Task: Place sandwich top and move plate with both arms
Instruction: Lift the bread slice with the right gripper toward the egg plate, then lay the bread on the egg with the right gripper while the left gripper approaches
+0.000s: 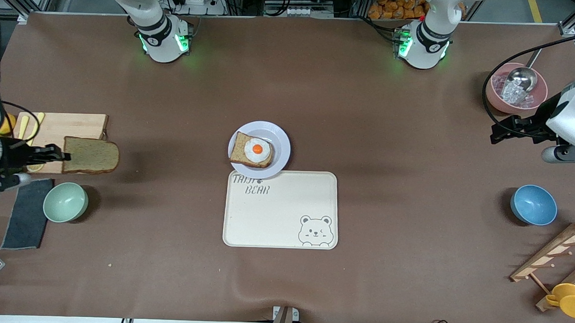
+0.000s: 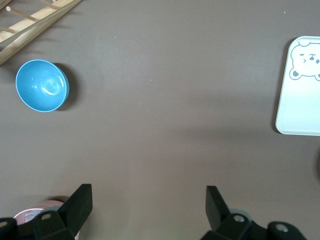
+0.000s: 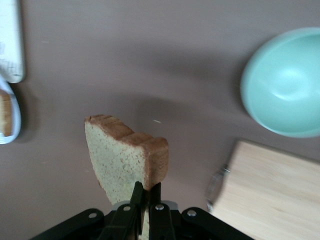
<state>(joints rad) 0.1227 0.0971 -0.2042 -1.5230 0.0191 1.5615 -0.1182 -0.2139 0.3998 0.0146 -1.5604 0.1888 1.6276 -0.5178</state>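
While the plain light-brown slice of bread with the darker crust (image 1: 91, 156) is up in the air, it's pinched by one edge in the right claw (image 1: 62, 155), so the slice sticks out past the fingertips toward the middle of the worktop (image 1: 168, 281). It hangs over the edge of the pale wooden cutting board (image 1: 71, 125) at the right arm's end, with the mint-green bowl (image 1: 65, 202) sitting a bit nearer the front camera, next to a dark grey cloth (image 1: 27, 213).

The small round lavender-white plate (image 1: 281, 141) is in the middle of the worktop, well apart from the held slice. It carries another bread slice topped with a fried egg (image 1: 257, 149), and its near rim overlaps a corner of the cream rectangular tray with the bear print (image 1: 280, 218).

The left claw (image 1: 498, 132) is released, jaws spread wide with nothing between them, hovering just off the pink bowl (image 1: 497, 99) of ice with a metal ladle in it. A blue bowl (image 1: 533, 205) sits nearer the front camera, beside a wooden rack (image 1: 552, 252) and a yellow cup (image 1: 569, 299).

Stuff only one view gives you: the right wrist view shows the slice's thickness and crust (image 3: 155, 155), standing on edge, and the fingers (image 3: 131, 207) clenched on it. The left wrist view shows the open fingertips (image 2: 80, 202) over bare brown surface, with the blue bowl and a corner of the tray farther off.
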